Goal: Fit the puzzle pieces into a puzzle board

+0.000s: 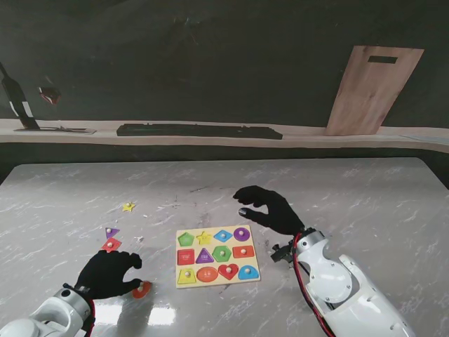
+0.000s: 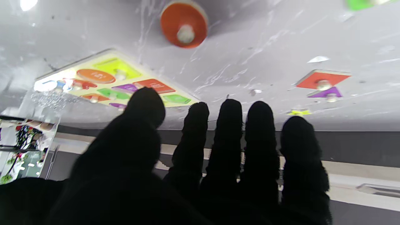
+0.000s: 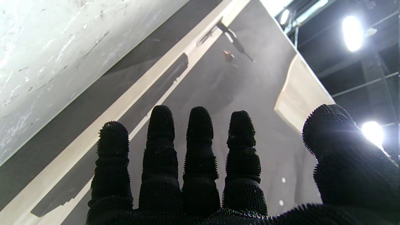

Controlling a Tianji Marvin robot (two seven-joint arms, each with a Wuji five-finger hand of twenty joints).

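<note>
The puzzle board (image 1: 217, 257) lies on the worktop (image 1: 351, 196) near its middle, only some of its recesses filled with coloured shapes. Loose pieces lie at the board's nine o'clock: an orange round piece (image 1: 142, 289), a red piece (image 1: 111, 245), a purple piece (image 1: 111, 232) and, farther off, a yellow star (image 1: 128, 207).

The left robot hand (image 1: 106, 274) is released, fingers spread, holding nothing, just beside the orange round piece. The right robot hand (image 1: 270, 208) hovers at the board's one o'clock, fingers apart and empty.

The stand view and the left wrist view show the pieces' small knobs; the right wrist view shows just the fingers (image 3: 161, 140), wall and worktop edge.
</note>
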